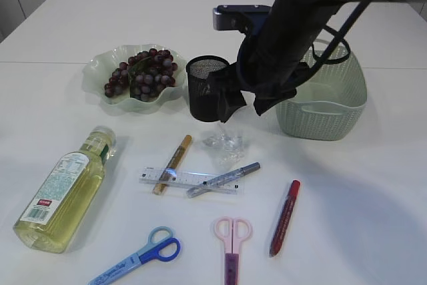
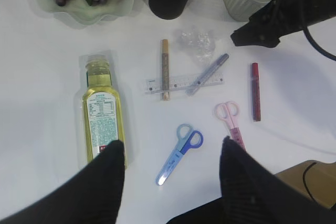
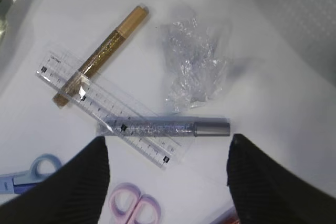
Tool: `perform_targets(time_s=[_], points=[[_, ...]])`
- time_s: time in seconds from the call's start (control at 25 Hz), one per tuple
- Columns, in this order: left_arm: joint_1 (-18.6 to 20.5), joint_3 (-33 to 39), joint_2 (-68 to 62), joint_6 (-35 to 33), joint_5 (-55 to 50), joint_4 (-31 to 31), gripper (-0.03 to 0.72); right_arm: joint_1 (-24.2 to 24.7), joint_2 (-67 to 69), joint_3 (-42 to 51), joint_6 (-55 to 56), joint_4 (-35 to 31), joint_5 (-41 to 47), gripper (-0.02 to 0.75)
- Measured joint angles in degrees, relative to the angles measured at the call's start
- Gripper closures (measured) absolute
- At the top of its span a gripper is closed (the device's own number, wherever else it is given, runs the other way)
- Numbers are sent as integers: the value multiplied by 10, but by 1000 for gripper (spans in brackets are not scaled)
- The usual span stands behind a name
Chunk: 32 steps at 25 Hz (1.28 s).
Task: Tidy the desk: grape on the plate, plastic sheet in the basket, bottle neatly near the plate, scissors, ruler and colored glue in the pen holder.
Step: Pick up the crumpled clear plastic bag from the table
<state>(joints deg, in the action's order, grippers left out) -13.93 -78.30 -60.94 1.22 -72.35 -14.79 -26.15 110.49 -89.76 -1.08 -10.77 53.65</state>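
A white tabletop (image 1: 373, 185) holds everything. Grapes (image 1: 141, 73) sit on the green plate (image 1: 93, 68) at upper left, beside the black mesh pen holder (image 1: 203, 88) and green basket (image 1: 333, 108). The crumpled plastic sheet (image 3: 193, 64) lies mid-frame above a clear ruler (image 3: 113, 108) crossed by gold glue (image 3: 100, 53) and silver glue (image 3: 165, 128). Bare table lies at right. The right gripper (image 3: 165, 182) hangs over the sheet, jaws apart; the left gripper (image 2: 172, 169), also apart, is held high and back from the bottle (image 2: 102, 108) and blue scissors (image 2: 181, 150).
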Motion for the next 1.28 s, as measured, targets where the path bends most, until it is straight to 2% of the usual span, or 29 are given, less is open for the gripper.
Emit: perform_targets(time_s=[0.48,0.76,1.28], points=[[0,0,0,1,0,0,263,0,110,-77,-1,15,0,192],[0,0,0,1,0,1,263,0,149,-95,-1,43,0,193],[0,0,0,1,0,8,263,0,173,-99,-1,54,-27,192]])
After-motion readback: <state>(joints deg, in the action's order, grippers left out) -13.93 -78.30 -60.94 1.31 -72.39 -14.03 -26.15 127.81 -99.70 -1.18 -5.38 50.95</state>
